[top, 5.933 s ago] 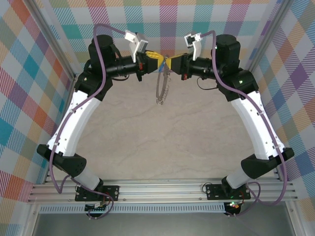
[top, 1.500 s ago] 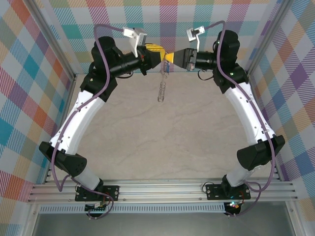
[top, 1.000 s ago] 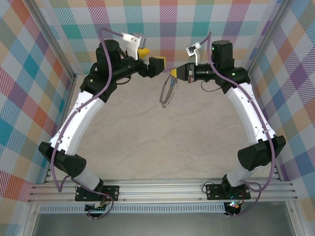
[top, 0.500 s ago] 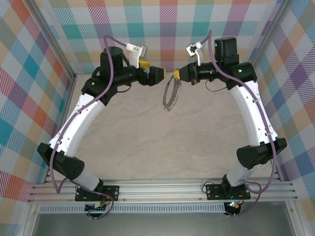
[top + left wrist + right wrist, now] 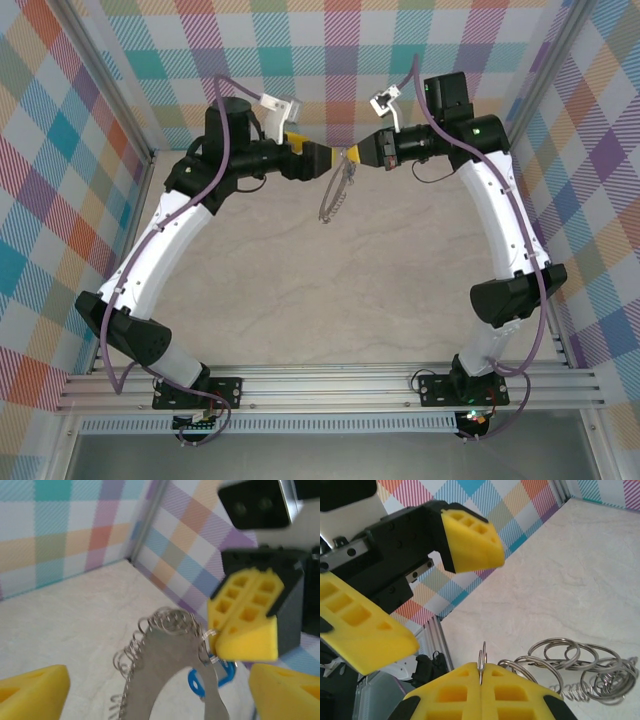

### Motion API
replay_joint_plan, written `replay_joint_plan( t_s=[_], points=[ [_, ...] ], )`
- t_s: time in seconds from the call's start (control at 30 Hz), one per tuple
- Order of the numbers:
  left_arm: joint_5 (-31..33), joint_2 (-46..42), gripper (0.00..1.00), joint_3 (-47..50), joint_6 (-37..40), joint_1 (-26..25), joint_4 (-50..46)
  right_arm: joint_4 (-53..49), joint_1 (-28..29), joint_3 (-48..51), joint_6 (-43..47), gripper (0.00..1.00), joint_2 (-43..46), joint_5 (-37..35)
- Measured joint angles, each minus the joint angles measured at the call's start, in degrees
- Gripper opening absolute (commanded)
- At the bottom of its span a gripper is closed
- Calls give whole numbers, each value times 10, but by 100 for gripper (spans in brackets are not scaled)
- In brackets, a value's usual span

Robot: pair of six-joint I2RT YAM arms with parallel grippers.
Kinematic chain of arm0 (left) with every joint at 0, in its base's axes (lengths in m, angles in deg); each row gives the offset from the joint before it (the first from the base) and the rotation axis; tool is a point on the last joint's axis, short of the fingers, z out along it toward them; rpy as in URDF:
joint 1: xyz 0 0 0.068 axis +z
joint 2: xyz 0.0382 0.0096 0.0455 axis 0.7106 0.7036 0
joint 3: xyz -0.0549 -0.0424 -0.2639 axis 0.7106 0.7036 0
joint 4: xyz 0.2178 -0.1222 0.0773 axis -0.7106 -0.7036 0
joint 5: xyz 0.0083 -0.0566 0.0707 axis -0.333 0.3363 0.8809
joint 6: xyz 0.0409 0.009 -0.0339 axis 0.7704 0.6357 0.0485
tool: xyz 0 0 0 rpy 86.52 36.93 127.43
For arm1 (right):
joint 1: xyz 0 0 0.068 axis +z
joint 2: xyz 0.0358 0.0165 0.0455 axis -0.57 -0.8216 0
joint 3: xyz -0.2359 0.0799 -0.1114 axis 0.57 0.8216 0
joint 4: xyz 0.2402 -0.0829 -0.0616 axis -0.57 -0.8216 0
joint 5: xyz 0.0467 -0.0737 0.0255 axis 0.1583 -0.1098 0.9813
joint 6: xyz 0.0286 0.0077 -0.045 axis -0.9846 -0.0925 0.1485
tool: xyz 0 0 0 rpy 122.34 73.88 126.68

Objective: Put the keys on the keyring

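- Right gripper (image 5: pixel 481 674) has its yellow fingers pressed together on the top rim of the keyring (image 5: pixel 160 645), which hangs freely beneath them, clear of the table.
- Left gripper (image 5: pixel 312 153) faces it with fingers spread apart and nothing between them. In the left wrist view, the hoop sits in the gap ahead of those fingers.
- The key (image 5: pixel 196 684), marked by its blue oval tag, dangles just under the right gripper's fingertips, close against the hoop's rim. Whether it is already threaded on cannot be told.
- Small wire loops (image 5: pixel 570 661) fringe the rim and bunch below and to one side of the right gripper's pinch.
- Handling, as judged: the hoop looks light, thin and stiff, smooth metal that is likely to pivot or slip in a single-point pinch and swing when nudged.
- The key looks tiny and light. Its flat tag offers the broadest face for the left fingers, a better hold than the silvery blade.
- A second hold on the hoop is best taken on bare rim, away from the loose loops.
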State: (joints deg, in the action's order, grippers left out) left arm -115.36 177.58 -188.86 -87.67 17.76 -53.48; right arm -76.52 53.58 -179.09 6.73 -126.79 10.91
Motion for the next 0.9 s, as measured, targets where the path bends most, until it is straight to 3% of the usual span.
replay_joint_plan(
  t_s=[0.33, 0.9],
  points=[
    [-121, 23, 51, -18, 11, 16, -26, -14, 0, 4, -1, 0, 4, 9],
    [-183, 29, 50, -23, -4, 23, -24, 62, 0, 67, -66, 0, 45, 62]
  ],
)
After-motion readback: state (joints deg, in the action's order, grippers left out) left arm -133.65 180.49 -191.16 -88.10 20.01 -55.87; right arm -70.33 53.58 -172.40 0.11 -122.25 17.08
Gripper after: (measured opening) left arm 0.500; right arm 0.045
